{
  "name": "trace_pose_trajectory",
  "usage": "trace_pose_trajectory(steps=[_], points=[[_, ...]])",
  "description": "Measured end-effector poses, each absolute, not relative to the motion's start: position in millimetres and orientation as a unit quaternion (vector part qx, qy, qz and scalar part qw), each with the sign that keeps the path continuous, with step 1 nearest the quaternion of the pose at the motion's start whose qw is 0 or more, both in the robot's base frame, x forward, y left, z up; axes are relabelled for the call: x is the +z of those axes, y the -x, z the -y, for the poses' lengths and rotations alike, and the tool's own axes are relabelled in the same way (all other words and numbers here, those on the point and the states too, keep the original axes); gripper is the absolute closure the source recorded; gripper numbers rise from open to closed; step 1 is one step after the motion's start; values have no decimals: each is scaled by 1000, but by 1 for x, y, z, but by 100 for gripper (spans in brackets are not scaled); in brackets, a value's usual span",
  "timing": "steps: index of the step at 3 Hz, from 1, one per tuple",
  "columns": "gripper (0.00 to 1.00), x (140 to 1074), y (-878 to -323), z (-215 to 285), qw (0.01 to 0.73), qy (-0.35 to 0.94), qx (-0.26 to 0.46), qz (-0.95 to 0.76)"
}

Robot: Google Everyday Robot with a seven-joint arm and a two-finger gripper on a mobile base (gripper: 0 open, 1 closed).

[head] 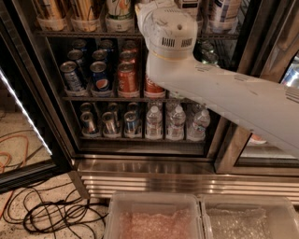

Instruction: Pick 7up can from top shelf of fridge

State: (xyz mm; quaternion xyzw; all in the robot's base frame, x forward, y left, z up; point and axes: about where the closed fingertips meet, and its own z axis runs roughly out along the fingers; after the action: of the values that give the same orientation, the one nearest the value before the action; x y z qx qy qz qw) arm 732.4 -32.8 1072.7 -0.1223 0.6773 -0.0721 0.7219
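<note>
Speckled stone floor (pixel 18 205) at bottom left, w/ a tangle of black cables (pixel 56 217) and an orange cord (pixel 7 156) further left. Fridge door (pixel 23 140) stands open on the left, lit strip down its edge. Fridge (pixel 44 93) itself is black-framed, w/ a ribbed steel base (pixel 154 177). In front of the base sit two clear plastic bins (pixel 154 198) side by side, crinkly pink and grey filling inside.

Top shelf (pixel 60 33) is a dark wire rack w/ white cup trays holding tall cans. The 7up can (pixel 119 8) stands upright in one tray, just left of the arm's round housing. Middle rack has blue, Pepsi and red-orange cans (pixel 99 77). Lowest rack has short cans (pixel 110 123) on the left, water bottles (pixel 175 122) on the right.

White arm (pixel 224 93) comes in from the right edge, its vented housing covering the shelf's mid part. Hand isn't visible: it lies behind or above that housing, up at the picture's top edge, so can't tell its state.
</note>
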Motion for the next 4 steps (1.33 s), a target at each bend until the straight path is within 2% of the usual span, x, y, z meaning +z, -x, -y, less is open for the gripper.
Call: trace_pose_trajectory(steps=[1,4], points=[[28,1061,-732,38,714,125,-77,-685],[36,1066,-734,36,713,126,-75,-686]])
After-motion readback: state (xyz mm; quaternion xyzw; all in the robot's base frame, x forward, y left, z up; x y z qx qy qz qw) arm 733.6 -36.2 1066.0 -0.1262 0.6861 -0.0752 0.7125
